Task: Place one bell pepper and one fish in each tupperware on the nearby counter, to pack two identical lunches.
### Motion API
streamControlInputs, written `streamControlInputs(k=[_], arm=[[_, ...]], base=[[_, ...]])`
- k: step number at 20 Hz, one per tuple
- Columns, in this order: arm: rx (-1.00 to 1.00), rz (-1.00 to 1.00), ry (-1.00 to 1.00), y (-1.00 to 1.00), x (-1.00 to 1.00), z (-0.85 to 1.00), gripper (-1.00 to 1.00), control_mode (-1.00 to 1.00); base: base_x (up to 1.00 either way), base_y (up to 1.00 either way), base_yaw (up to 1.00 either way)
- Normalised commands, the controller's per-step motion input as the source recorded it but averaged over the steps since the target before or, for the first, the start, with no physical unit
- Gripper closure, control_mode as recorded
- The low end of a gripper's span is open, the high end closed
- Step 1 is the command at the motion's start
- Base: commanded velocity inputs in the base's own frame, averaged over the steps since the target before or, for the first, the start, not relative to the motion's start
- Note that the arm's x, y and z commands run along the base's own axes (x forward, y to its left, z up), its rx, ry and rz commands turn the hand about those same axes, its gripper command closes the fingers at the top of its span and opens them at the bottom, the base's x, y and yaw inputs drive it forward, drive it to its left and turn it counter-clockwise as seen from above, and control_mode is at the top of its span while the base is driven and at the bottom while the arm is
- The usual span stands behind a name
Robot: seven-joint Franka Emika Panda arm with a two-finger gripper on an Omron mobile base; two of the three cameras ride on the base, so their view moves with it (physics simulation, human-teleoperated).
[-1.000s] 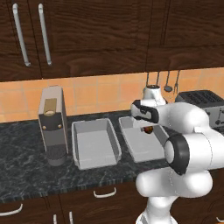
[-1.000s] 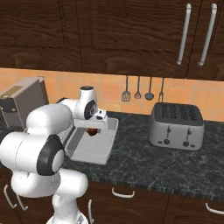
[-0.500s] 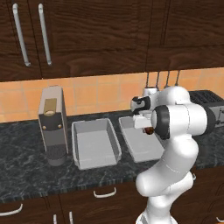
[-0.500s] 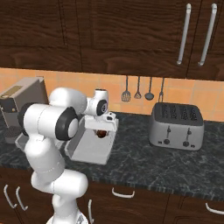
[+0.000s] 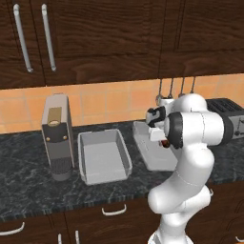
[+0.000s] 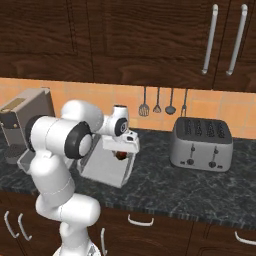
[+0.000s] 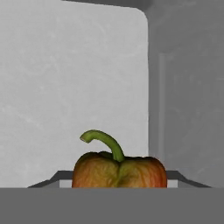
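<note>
Dark brown wood wall cabinets (image 5: 95, 38) with long silver handles (image 6: 222, 40) hang above an orange tiled backsplash (image 6: 75, 92). On that wall, four kitchen utensils (image 6: 157, 102) hang in a row. Below runs a black-grey marbled tabletop (image 6: 200, 185) carrying a silver toaster (image 6: 201, 144) and a tall grey coffee machine (image 5: 57, 136), over dark drawers with white curved handles (image 5: 113, 209).

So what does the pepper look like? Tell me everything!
The bell pepper is red-orange with yellowish patches, lobed and slightly wrinkled, with a curved green stem on top. It sits low in the hand view, its bottom cut off. It hangs over the pale grey floor of a tupperware, apparently held in the gripper.
</note>
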Motion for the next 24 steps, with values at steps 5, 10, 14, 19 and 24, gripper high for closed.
streamControlInputs(k=[5, 10, 14, 19, 24], arm=[[0.0, 0.0, -0.05, 0.41, 0.0, 0.16, 1.0, -1.0], [0.0, -0.01, -0.03, 0.28, 0.0, -0.38, 1.0, -1.0], [0.0, 0.0, 0.0, 0.0, 0.0, -0.17, 1.0, -1.0], [-0.01, 0.0, 0.0, 0.0, -0.03, 0.13, -1.0, -1.0], [-0.06, 0.0, 0.0, 0.01, 0.0, 0.47, -1.0, -1.0]], base=[[0.0, 0.0, 0.0], [0.0, 0.0, 0.0], [0.0, 0.0, 0.0], [0.0, 0.0, 0.0], [0.0, 0.0, 0.0]])
